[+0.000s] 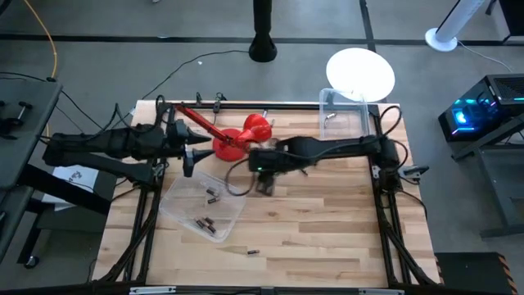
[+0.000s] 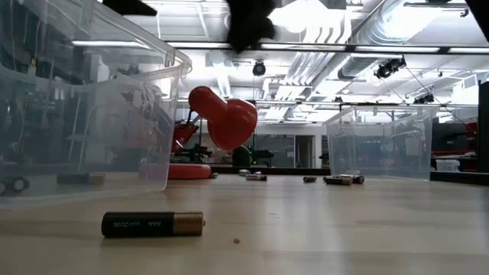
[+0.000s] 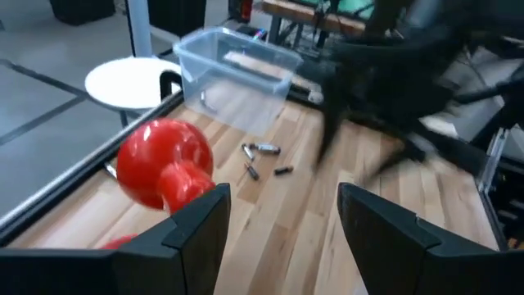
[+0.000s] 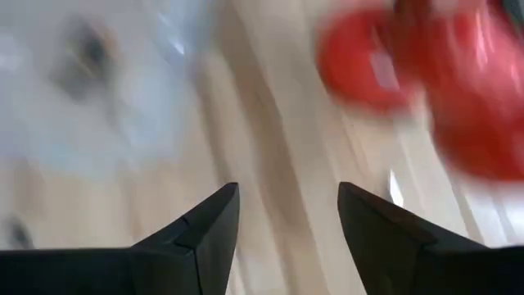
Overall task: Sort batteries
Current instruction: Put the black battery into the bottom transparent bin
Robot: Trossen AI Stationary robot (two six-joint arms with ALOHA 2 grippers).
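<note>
High view: two clear bins were seen on the wooden surface [image 1: 327, 238]. The near clear bin [image 1: 202, 205] lay tilted toward the left side, and several dark batteries [image 1: 210, 222] were seen inside it, some near its middle and some near its front wall. The far clear bin [image 1: 344, 115] stood at the back right corner of the surface, and one small silvery battery [image 1: 330, 116] was seen in it. A single dark battery [image 1: 253, 251] lay alone on the bare wood in front of the near bin, apart from it. In the low view this battery [image 2: 153, 223] lay on its side, close to the camera, with a gold-coloured end.

More batteries [image 3: 264, 149] were seen loose on the wood in the left wrist view, between the red plunger-like tool [image 1: 237, 138] and the far bin, touching neither.

The left claw [image 1: 190, 158] was held at the back left, just beside the red tool, and its fingers [image 3: 196, 233] were spread with nothing between them. The right claw [image 1: 264, 183] was held above the surface just beside the right edge of the near bin; its fingers [image 4: 201, 233] were also spread apart and nothing was pinched.
</note>
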